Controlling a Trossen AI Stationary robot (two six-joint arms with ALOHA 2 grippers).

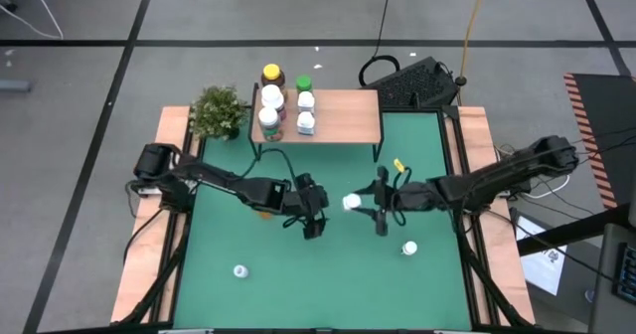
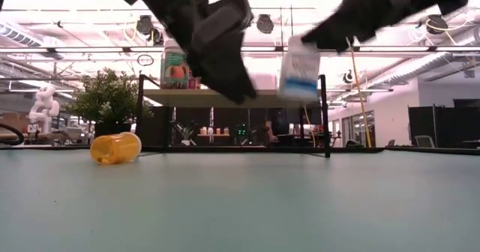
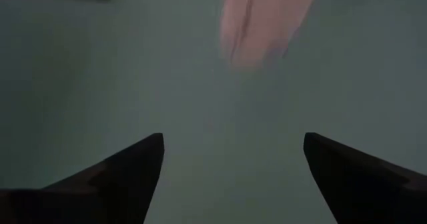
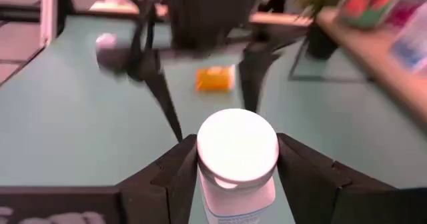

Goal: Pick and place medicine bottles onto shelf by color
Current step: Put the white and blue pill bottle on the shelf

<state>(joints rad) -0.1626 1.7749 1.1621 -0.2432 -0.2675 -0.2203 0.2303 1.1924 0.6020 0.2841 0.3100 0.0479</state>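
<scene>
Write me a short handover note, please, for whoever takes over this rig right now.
Right gripper: shut on a white bottle, held above mid-table.
Left gripper: open, empty, beside it over the table.
Shelf: six bottles grouped at its left end.
Left to place: the held bottle, an amber bottle lying on its side, and two white bottles on the near part of the table.

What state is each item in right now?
left gripper: open, empty, above mat
right gripper: shut on white bottle, lifted
amber bottle: lying on its side
shelf: six bottles upright at its left end
</scene>
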